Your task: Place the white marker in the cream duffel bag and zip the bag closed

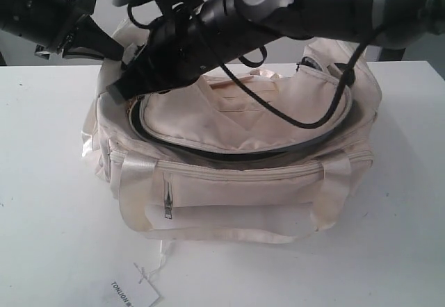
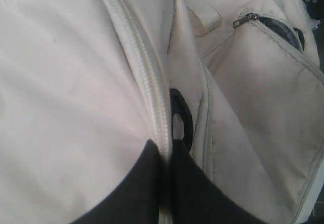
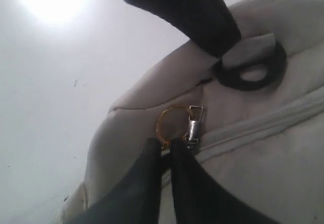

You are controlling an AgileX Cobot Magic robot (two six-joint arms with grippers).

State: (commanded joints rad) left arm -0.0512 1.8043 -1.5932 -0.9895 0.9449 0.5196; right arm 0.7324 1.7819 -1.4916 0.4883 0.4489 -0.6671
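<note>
White table, pale wall behind. cream duffel bag sits mid-table, long side facing the viewer; the curved zip of its top flap shows a dark gap along the 6 o'clock edge.

Right arm comes in from 1 o'clock and crosses over the bag to its 10 o'clock end. Left arm enters from 10 o'clock and meets the same end.

Left gripper: fingers drawn together, clamped on the bag's zip seam, black strap ring just beyond.

Right gripper: fingertips slightly apart at the lower rim of the gold ring zip pull, which hangs from a silver slider.

Paper tag lies on the table at 7 o'clock of the bag, on a string.
</note>
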